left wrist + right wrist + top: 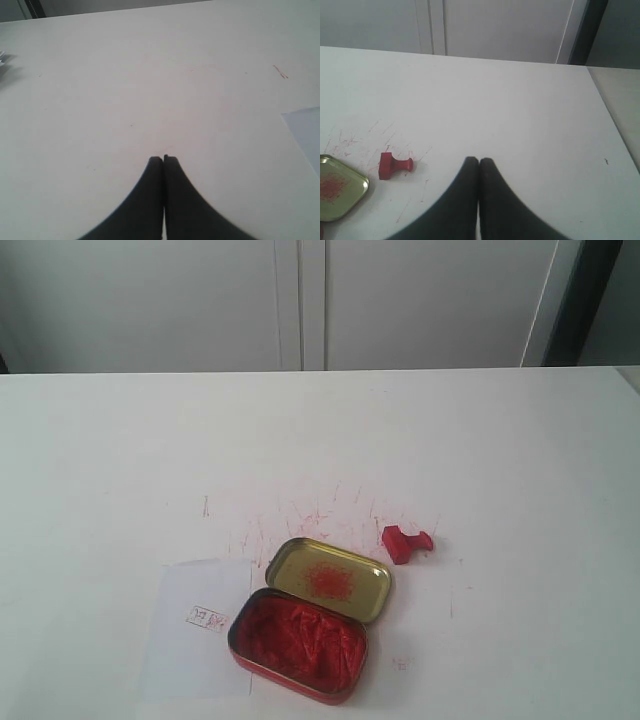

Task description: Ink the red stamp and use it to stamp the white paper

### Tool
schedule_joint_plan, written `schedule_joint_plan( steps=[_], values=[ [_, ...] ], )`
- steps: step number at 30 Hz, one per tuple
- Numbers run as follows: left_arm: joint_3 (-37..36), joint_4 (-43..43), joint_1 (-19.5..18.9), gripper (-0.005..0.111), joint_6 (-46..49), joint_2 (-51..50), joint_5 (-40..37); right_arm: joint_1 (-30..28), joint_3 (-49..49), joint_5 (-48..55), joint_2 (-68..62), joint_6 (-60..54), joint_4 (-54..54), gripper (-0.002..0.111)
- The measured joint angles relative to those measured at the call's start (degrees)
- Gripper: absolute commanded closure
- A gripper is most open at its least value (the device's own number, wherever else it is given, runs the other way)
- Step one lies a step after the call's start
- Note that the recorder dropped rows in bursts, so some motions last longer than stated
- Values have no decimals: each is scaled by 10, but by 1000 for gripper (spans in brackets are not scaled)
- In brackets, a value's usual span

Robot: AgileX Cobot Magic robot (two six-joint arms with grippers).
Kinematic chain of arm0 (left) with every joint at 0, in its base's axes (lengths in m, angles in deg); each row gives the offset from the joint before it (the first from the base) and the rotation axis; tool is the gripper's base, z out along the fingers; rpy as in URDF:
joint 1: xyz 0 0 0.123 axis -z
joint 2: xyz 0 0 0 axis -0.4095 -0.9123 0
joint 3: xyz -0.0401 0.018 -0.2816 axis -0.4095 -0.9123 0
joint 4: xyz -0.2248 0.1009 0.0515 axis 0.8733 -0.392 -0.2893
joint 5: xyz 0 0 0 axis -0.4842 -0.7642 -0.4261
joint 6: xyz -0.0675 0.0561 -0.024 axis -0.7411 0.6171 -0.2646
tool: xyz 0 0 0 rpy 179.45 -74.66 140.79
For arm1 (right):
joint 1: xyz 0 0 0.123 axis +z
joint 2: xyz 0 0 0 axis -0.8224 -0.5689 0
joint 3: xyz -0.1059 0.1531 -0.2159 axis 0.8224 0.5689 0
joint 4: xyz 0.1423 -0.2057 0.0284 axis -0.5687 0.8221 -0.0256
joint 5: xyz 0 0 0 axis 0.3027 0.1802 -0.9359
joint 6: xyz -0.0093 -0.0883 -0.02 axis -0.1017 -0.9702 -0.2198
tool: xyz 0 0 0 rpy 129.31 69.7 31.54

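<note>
Left hand (163, 159), right hand (479, 160) pressed closed, empty; red stamp (405, 542) near gold lid (290, 575) corner, apart.

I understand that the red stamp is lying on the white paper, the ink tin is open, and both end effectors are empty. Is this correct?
Not quite: the red stamp lies on the bare table, right of the gold lid, not on the white paper, as the exterior view shows. The ink tin is open, and the left end effector and right end effector are empty.
</note>
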Motion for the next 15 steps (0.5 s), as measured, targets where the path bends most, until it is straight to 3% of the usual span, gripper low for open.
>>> schedule_joint_plan(
  steps=[15],
  values=[
    [0,0,0,107,0,0,0,0,54,0,164,0,0,108]
  ],
)
